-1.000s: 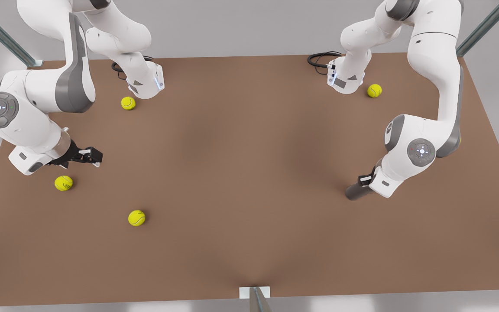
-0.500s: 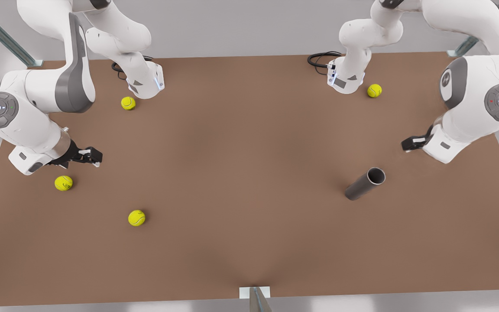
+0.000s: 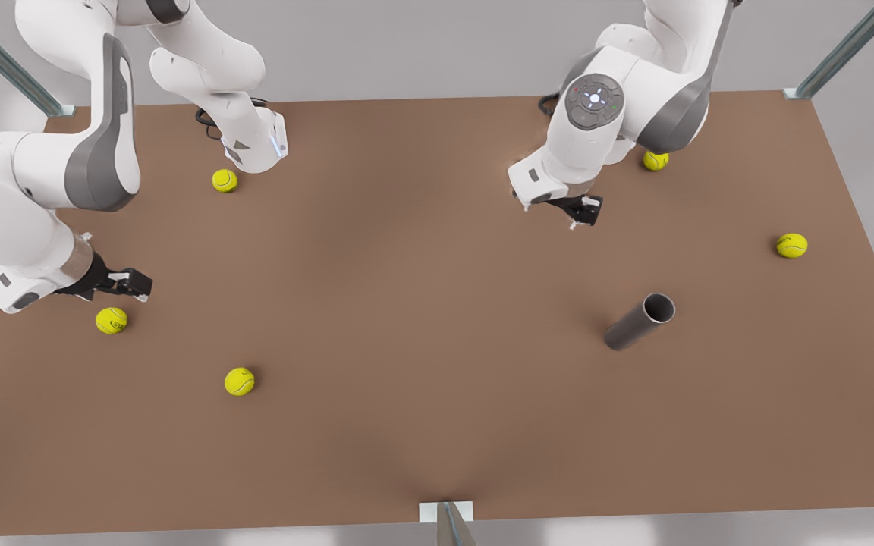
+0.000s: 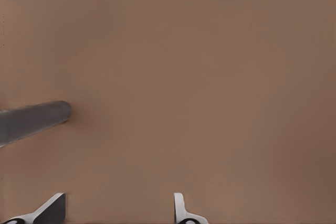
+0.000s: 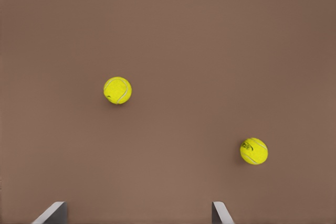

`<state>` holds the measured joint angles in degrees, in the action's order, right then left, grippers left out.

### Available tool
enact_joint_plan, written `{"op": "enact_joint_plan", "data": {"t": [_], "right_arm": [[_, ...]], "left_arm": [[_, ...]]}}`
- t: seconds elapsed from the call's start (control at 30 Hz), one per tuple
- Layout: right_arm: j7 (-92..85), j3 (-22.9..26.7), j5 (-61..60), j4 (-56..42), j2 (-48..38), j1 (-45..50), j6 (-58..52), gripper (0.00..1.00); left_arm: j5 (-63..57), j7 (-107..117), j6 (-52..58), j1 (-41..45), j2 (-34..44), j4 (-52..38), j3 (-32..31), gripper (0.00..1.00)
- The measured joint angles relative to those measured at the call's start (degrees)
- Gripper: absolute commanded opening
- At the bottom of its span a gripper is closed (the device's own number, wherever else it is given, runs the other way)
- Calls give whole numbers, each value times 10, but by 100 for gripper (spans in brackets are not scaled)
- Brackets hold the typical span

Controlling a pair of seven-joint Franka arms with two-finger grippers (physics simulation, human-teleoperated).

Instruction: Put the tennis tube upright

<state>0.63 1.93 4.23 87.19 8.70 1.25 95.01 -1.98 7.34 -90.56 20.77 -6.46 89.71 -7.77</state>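
The tennis tube [image 3: 639, 322] stands upright on the brown surface [image 3: 422, 318], toward the front view's right, with its open, lighter-rimmed end pointing up and to the right in that view. Nothing touches it.

The left tool [image 3: 580, 210] hangs over the surface at the front view's upper right, well apart from the tube, which stands nearer the camera and a little farther to the front view's right. In the left wrist view the closed end of the tube [image 4: 32, 121] comes in from the edge, and the two fingertips [image 4: 179, 209] stand spread apart with bare surface between them, clamped on nothing.

The right tool [image 3: 124, 283] hovers low at the front view's left edge, far across the surface from the tube. Its fingers [image 5: 219, 212] are likewise parted and empty in the right wrist view. A yellow tennis ball [image 3: 111, 320] sits just beside it on the near side, and a second ball [image 3: 239, 381] lies farther toward the front view's bottom; both appear in the right wrist view, ahead of the fingers [image 5: 117, 90] [image 5: 254, 151].

Three more balls rest on the surface: one by the arm base at upper left [image 3: 224, 180], one half hidden behind the left arm [image 3: 655, 160], and one near the right edge [image 3: 791, 245], apart from the tube.
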Motion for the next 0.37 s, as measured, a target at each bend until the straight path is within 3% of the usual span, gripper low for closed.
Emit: {"op": "enact_joint_plan", "data": {"t": [0.07, 0.1, 0.13, 0.37], "right_arm": [[-1, -1, -1, 0, -2, 1, -3, 100], [-2, -2, -2, 0, -2, 1, -10, 100], [-3, -4, -2, 1, -3, 2, -12, 100], [-2, -4, -3, 4, 0, 6, -25, 100]], "left_arm": [[-7, 0, -6, -226, -42, -35, 1, 100], [-9, 0, -12, -235, -45, -34, 1, 100], [-10, 0, -14, -189, -47, -32, 0, 100], [-15, 0, -14, -205, -45, -29, 0, 100]]}}
